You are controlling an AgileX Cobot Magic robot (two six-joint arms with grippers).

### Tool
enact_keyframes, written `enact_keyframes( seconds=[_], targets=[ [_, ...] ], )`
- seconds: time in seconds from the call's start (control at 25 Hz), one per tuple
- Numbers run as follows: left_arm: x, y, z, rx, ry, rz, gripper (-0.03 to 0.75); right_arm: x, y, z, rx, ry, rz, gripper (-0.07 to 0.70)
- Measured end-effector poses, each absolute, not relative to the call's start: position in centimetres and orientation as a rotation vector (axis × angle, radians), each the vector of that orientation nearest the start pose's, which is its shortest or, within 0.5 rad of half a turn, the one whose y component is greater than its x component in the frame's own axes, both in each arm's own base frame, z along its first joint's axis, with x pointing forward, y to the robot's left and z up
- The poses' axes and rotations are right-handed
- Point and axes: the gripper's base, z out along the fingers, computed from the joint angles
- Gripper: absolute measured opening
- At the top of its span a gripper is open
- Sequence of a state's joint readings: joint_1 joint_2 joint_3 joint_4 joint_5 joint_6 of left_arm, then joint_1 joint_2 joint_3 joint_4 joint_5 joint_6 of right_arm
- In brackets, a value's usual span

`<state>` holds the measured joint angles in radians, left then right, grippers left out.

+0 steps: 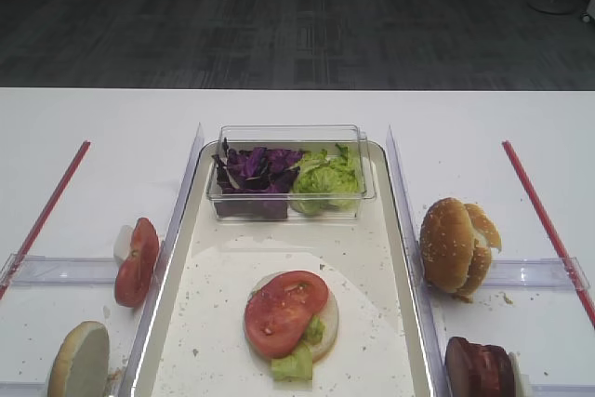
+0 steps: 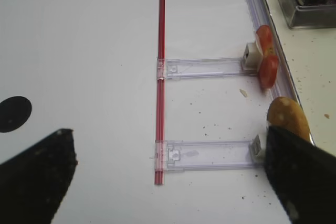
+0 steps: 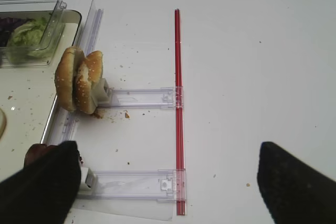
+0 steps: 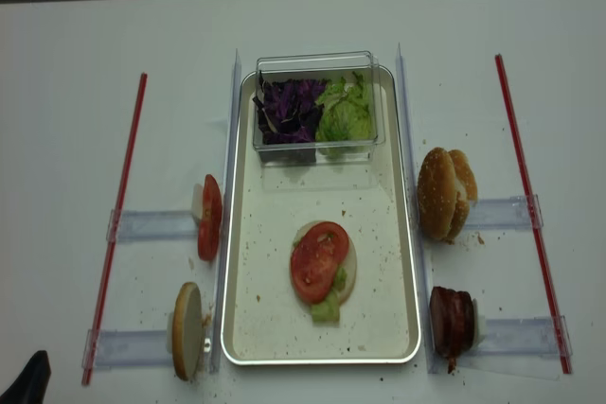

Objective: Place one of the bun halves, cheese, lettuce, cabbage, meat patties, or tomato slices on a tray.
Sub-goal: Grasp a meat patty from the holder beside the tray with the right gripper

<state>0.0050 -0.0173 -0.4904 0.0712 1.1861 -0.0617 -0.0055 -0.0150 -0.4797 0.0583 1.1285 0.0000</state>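
While a small stack sits on the tray (image 4: pixel 388 262), nothing is being carried right now, so this looks like the pause before the next food is picked. The stack has a bun half at the bottom, some letteuce poking out at 6 o'clock, and two tomato slices (image 4: pixel 318 261) on top. At 12 o'clock on the tray stands a clear plastic box (image 4: pixel 319 65) with purple cabbage (image 4: pixel 290 111) on its left side and green lettuce (image 4: pixel 346 117) on its right side. Outside the tray, at 3 o'clock, two bun halves (image 4: pixel 445 194) stand on edge in a clear holder, and at 5 o'clock the meat patties (image 4: pixel 453 321) stand in another holder. At 9 o'clock more tomato slices (image 4: pixel 209 218) wait, and at 7 o'clock one more bun half (image 4: pixel 186 330) stands on edge. The right gripper (image 3: pixel 168 182) is wide apart and holds nothing; it hangs over the table with the patties just by its left finger. The left gripper (image 2: pixel 168 171) is also spread apart and holds nothing, near the lone bun half. My guess is that a meat patty comes next, so the right gripper needs to go down, pinch one disc and lift it to the stack. Both arms are out of sight in the high views, apart from a dark tip in one bottom corner. I see no cheese anywhere, though it may be hidden. The patties are cut off and blurry, so I cannot count them.
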Motion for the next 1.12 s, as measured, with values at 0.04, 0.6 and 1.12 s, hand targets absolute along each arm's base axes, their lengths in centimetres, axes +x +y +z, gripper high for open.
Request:
enact_keyframes(
  seconds=[0.04,0.6,1.12],
  targets=[
    [-1.2,0.6,26.5,-0.081,2.159,0.054,0.671,-0.8,0.5,26.6,0.001,2.117,0.067,0.692],
    [-1.2,0.6,26.5,-0.081,2.159,0.054,0.671,-0.8,0.5,26.6,0.001,2.117,0.067,0.692],
    [-1.2,0.6,26.5,-0.081,2.159,0.054,0.671,3.1,0.5,26.3,0.012,2.389,0.072,0.692]
  ],
)
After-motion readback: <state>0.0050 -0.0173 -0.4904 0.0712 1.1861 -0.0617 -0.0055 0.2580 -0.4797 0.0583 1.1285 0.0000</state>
